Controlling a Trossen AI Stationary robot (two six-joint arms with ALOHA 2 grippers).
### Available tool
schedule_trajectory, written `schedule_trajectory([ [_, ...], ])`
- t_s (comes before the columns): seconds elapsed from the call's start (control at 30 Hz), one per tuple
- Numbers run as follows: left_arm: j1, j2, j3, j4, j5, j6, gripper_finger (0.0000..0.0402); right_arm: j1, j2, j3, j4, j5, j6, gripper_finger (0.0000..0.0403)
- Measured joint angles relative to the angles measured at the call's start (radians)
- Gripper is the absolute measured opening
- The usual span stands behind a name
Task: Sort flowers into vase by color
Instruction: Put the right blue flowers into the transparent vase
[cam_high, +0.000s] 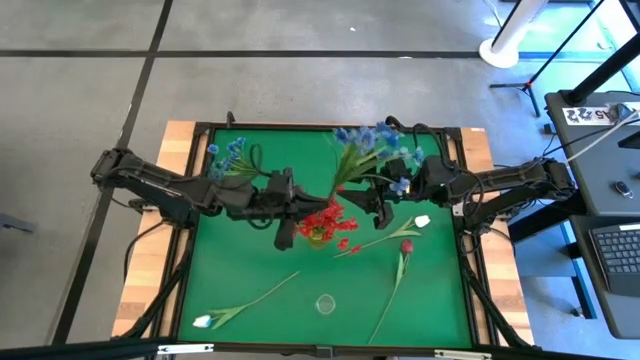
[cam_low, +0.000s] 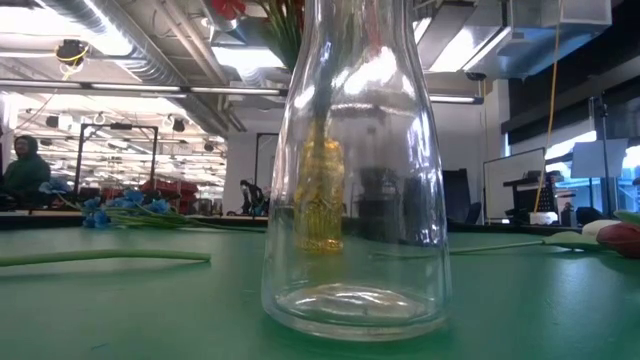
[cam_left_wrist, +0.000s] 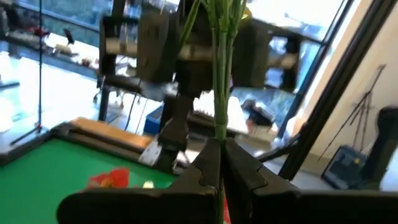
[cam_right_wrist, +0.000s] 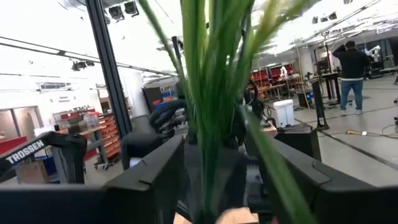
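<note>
A blue-blossom spray (cam_high: 372, 143) is held up over the middle of the green table (cam_high: 250, 260), its green stems (cam_high: 343, 175) running down toward both grippers. My left gripper (cam_high: 300, 205) is shut on those stems and my right gripper (cam_high: 368, 200) is part open around them. Just below them, a red-blossom spray (cam_high: 325, 218) stands in a small amber vase (cam_low: 320, 195). A clear glass vase (cam_high: 325, 303) stands empty near the front edge. A second blue spray (cam_high: 228, 155) lies at the far left. My left gripper pinches the thin green stems (cam_left_wrist: 219, 134) between its two shut fingers. The stems run on past the fingertips, roughly at right angles to the fingers. The held stems are clear of the table. My right gripper has the bundle of green stems and leaves (cam_right_wrist: 211, 143) between its two fingers (cam_right_wrist: 158, 180). The leaves fan out beyond the fingers. The spray is lifted clear of the table.
A white bud on a long stem (cam_high: 205, 320) lies at the front left. Another white bud (cam_high: 422, 220) and a pink-red bud (cam_high: 407, 245) with its stem lie on the right half. A black frame (cam_high: 200, 130) rims the table.
</note>
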Motion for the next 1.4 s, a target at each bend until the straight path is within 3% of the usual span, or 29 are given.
schedule_trajectory([
  [0.3, -0.030, -0.053, 0.000, -0.054, -0.072, 0.007, 0.0000, 0.000, -0.064, 0.000, 0.097, -0.026, 0.000, 0.0198],
  [0.83, -0.024, -0.117, 0.000, -0.064, -0.168, 0.072, 0.0000, 0.000, -0.105, 0.000, 0.013, -0.094, 0.001, 0.0198],
  [1.4, -0.024, -0.025, 0.000, 0.024, -0.101, 0.051, 0.0000, -0.001, -0.023, 0.000, -0.004, 0.011, -0.028, 0.0198],
])
